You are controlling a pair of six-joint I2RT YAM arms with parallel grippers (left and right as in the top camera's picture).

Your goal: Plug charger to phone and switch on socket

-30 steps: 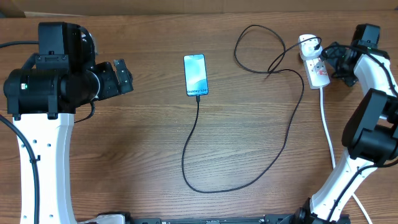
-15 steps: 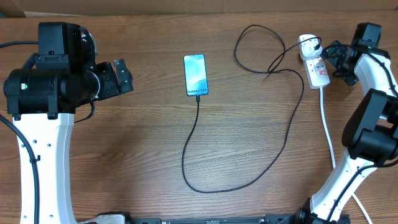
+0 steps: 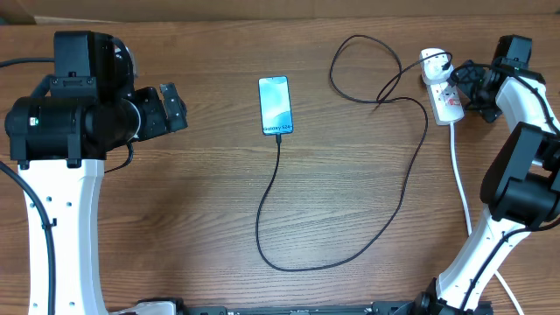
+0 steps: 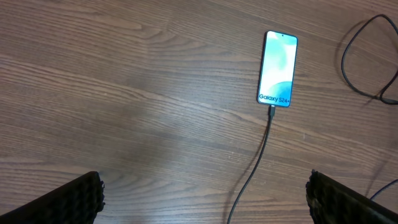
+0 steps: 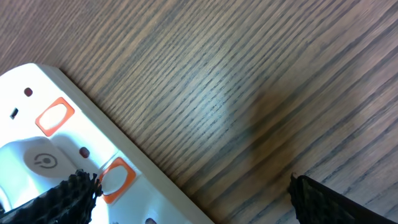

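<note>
The phone [image 3: 275, 105] lies flat with its screen lit, "Galaxy" text at its near end [image 4: 277, 68]. The black charger cable [image 3: 262, 219] meets that end with its plug tip [image 4: 272, 111] and loops across the table to the white socket [image 3: 442, 92]. My left gripper [image 3: 171, 107] hangs open left of the phone, and only its fingertips [image 4: 68, 202] show above bare wood. My right gripper [image 3: 466, 86] is open just right of the socket. One of its fingers [image 5: 56, 202] overlaps the socket's edge [image 5: 68, 155] beside an orange-framed switch [image 5: 115, 177].
A white plug [image 3: 435, 63] sits in the socket's far end, and a thick white cord [image 3: 458, 175] runs from the socket toward the table's front. The cable's far loop [image 3: 359, 70] lies between phone and socket.
The right wrist has edged very slightly toward the socket. The phone, the cable and the left arm have not moved.
</note>
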